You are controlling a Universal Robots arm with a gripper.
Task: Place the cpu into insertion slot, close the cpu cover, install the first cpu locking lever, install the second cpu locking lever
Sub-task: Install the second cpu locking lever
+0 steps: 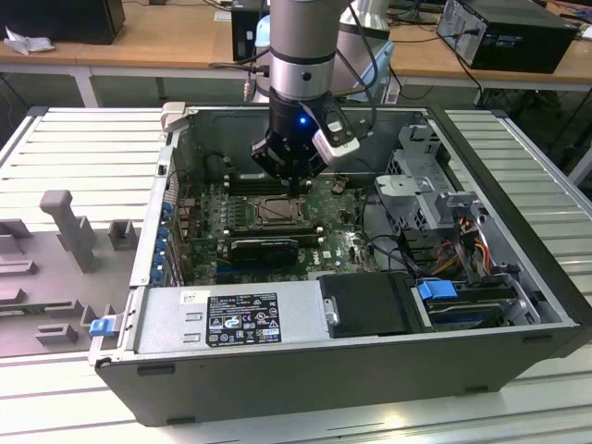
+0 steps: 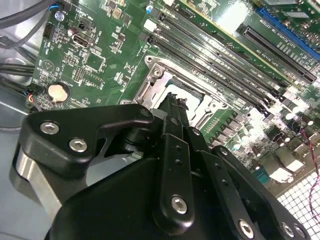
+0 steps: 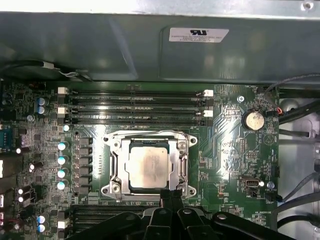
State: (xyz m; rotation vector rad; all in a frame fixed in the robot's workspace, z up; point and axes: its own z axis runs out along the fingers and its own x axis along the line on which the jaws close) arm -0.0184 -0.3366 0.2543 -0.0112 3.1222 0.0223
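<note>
One arm is doing the work here, hanging straight down into the opened computer case (image 1: pixel 518 277) in the exterior view. Its gripper (image 3: pixel 171 196) is sitting right at the edge of the insertion slot (image 3: pixel 116 186), fingers pinched together with nothing between them in both wrist views. In the first wrist view the cpu (image 3: pixel 148 166) is lying flat in the socket, the cpu cover (image 3: pixel 182 165) framing it. Memory slots (image 3: pixel 135 107) are running alongside on the green motherboard (image 3: pixel 225 150), with a coin battery (image 3: pixel 253 120) off to one side.
</note>
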